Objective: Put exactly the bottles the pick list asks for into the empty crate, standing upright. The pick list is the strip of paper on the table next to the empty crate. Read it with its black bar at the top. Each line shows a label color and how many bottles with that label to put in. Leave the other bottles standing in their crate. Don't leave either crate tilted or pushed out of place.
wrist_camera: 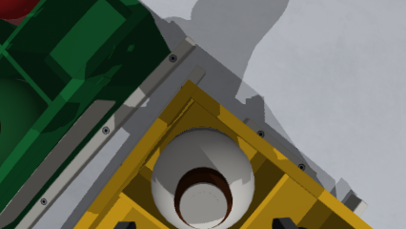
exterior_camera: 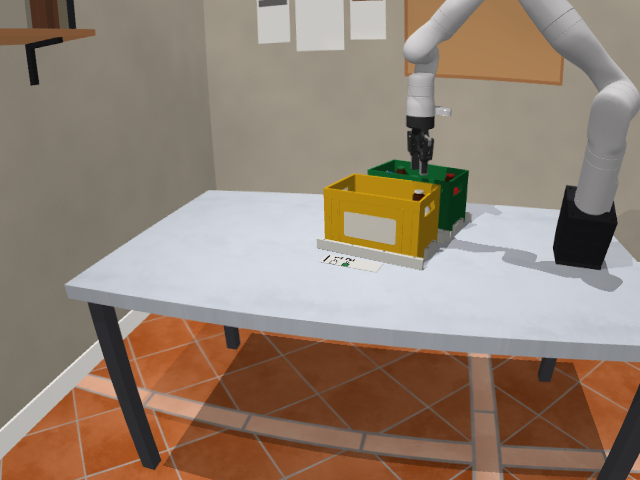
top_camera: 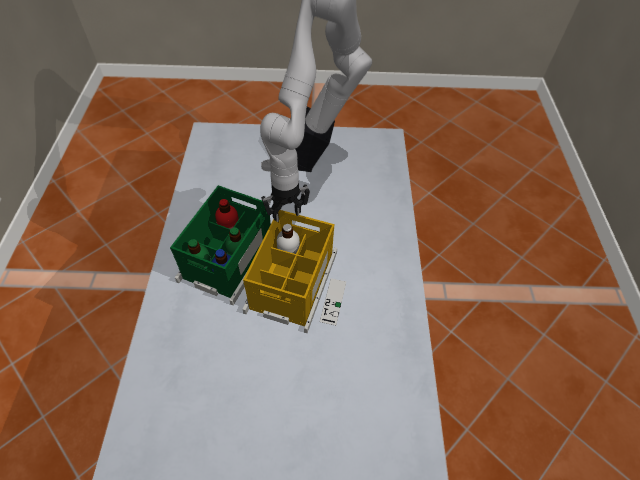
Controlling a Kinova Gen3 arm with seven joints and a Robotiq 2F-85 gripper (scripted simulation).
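Note:
My gripper (top_camera: 286, 214) (exterior_camera: 419, 170) (wrist_camera: 205, 224) is open and empty, above the yellow crate (top_camera: 273, 305) (exterior_camera: 334, 222). A white bottle (top_camera: 287, 242) (exterior_camera: 418, 196) (wrist_camera: 202, 148) stands upright below the fingers, in that crate's back-left compartment in the top view. Its other compartments look empty. The green crate (top_camera: 206, 277) (exterior_camera: 454, 206) holds a red bottle (top_camera: 225, 214) (wrist_camera: 16, 7) at the back, two green bottles (top_camera: 195, 249) (top_camera: 234, 238) and a blue bottle (top_camera: 221, 256). The pick list (top_camera: 333, 302) (exterior_camera: 361, 265) shows white 1, then green 2. Both crates look level.
The crates stand close side by side between pale rails (top_camera: 321, 290) (exterior_camera: 369, 253) on the table (top_camera: 268, 403) (exterior_camera: 232, 289). Their raised walls and inner dividers surround the bottles. The arm's black base (top_camera: 313, 149) (exterior_camera: 584, 237) stands behind the crates in the top view.

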